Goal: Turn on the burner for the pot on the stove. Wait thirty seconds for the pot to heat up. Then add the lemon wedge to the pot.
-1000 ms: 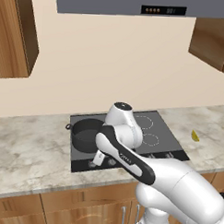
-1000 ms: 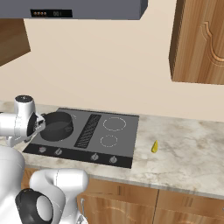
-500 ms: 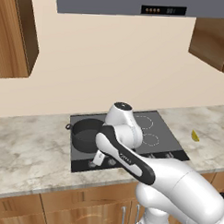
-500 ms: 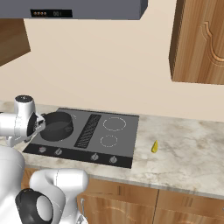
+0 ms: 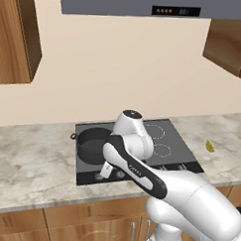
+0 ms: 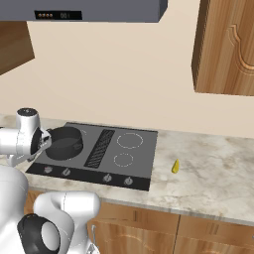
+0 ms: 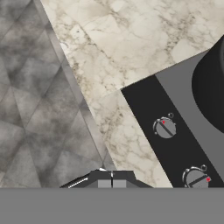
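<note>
Pot (image 5: 93, 143) on stove (image 6: 139, 158); lemon wedge (image 6: 175, 166) apart.

1. Setting: a home kitchen, rendered.
2. Built-in stove (image 6: 96, 151) set flush into a marbled stone tabletop (image 6: 213, 171); dark glass surface, ribbed centre grille, white ring marks, a row of small round knobs (image 7: 165, 127) along its front strip.
3. Grey extractor hood (image 5: 147, 5) with a small control panel mounted on the wall directly above the stove.
4. Wooden wall cupboards (image 6: 225, 47) to both sides of the hood; wooden base cabinets (image 5: 88, 223) with metal handles under the tabletop.
5. Cookware and food present: dark pot (image 5: 91, 143) standing on the stove, lemon wedge (image 6: 175, 166) lying on the tabletop.
6. Plain beige wall behind; grey tiled floor (image 7: 39, 118) seen below the tabletop edge.
</note>
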